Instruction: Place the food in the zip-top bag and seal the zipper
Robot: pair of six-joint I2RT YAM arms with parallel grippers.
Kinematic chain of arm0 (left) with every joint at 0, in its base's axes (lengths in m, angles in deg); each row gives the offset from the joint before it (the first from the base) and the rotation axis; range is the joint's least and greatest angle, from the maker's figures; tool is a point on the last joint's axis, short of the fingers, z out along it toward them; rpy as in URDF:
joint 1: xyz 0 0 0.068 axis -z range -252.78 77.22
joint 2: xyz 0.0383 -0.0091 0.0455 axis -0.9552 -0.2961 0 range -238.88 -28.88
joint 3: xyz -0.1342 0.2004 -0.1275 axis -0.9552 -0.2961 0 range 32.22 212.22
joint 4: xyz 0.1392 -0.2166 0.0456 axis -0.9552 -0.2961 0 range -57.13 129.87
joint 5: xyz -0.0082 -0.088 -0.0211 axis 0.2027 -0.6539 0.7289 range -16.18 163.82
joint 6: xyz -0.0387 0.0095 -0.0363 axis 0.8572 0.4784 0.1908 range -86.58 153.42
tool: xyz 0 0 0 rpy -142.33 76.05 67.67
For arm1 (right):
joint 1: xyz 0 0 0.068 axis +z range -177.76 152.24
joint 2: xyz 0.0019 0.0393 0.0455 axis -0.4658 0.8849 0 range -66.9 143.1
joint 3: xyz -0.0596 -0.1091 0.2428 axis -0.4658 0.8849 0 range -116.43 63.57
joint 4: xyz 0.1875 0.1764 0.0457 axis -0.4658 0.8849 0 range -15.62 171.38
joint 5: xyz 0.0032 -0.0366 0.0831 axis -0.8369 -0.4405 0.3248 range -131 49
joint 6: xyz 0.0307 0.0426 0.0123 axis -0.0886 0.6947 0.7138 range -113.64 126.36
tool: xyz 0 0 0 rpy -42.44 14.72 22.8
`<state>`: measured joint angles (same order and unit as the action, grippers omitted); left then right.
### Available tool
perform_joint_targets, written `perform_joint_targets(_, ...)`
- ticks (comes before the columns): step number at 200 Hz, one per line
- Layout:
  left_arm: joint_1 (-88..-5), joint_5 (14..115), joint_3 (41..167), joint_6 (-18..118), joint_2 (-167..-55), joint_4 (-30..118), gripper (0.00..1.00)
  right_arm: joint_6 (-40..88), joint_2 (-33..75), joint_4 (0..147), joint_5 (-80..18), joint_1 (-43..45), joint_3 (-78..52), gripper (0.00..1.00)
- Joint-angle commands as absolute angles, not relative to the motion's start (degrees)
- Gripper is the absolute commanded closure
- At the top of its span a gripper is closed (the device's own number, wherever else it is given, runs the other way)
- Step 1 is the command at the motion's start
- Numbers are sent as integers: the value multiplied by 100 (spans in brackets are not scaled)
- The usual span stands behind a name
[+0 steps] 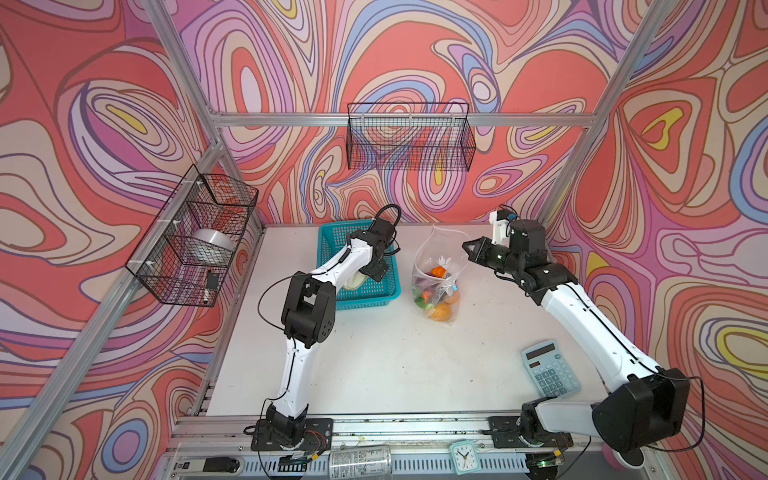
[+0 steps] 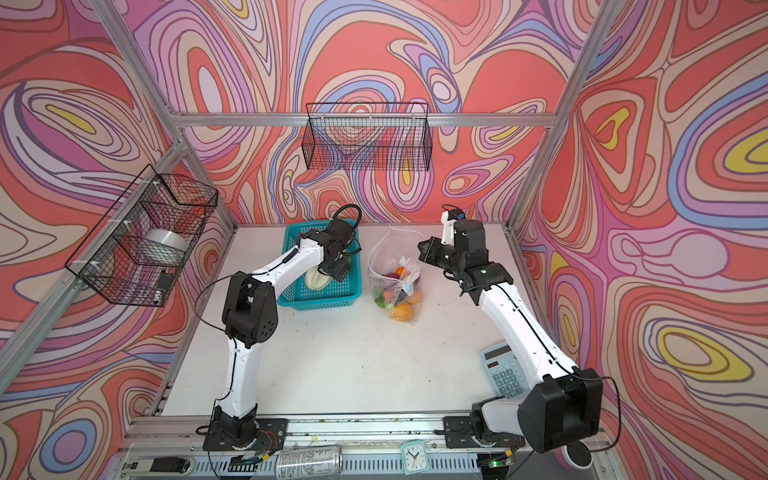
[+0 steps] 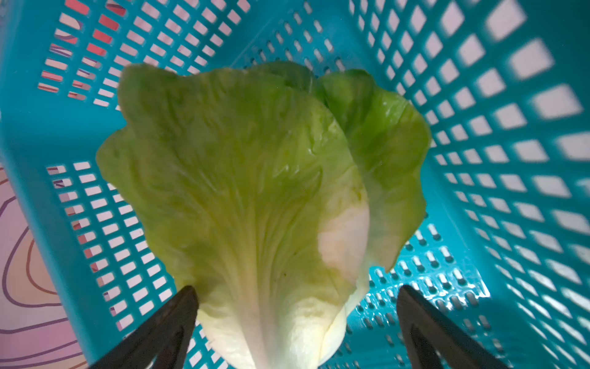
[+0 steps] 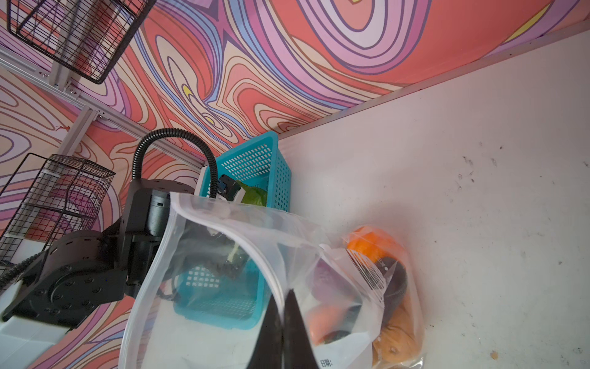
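Swirling pink and red walls are closing in a white desk (image 1: 374, 353), where the clear, crinkly bag (image 1: 436, 249) is standing near the back, just beside a teal basket (image 1: 365, 298). Its mouth is gaping upward, the thick zipper strip (image 4: 204, 212) is curving around the opening, and the right hand (image 4: 283, 295) is pinching that rim with its fingers pressed together. Low in the bag an orange pumpkin (image 4: 373, 247), a purple onion (image 4: 325, 278), a carrot (image 4: 329, 319) and a tan potato (image 4: 396, 346) are piling up behind a white label (image 4: 365, 271); a dark piece among them is showing too blurred to name. The green-white cabbage (image 3: 242, 191) is lying in the basket, outside the bag, and the left hand (image 3: 297, 289) is hovering at its pale stem end with fingers spread wide; whether they are touching it I cannot tell. In both top views the left arm is crossing the basket and hiding most of the cabbage, and the wrinkled plastic is blurring the food inside. A blue calculator (image 1: 550, 368) is lying by the right arm, well apart from the bag, a small clock (image 1: 463, 452) and a can (image 1: 360, 460) are resting on the front rail, and two wire baskets (image 1: 409, 139) are hanging on the walls.
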<state>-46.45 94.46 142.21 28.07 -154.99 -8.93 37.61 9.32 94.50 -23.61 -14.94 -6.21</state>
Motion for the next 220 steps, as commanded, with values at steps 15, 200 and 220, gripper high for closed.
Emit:
perform_joint_targets(15, -4569, 9613, 13801, 3047, -15503, -643, 0, 3688, 857, 9354, -2420, -1519, -546, 100)
perform_joint_targets(200, -5504, 10396, 14421, 3693, -16300, -764, 1, 3631, 870, 9354, -2421, -1519, -550, 100)
perform_joint_targets(220, -5520, 10425, 14506, 3687, -16392, -790, 16, 3638, 877, 9341, -2429, -1519, -551, 100)
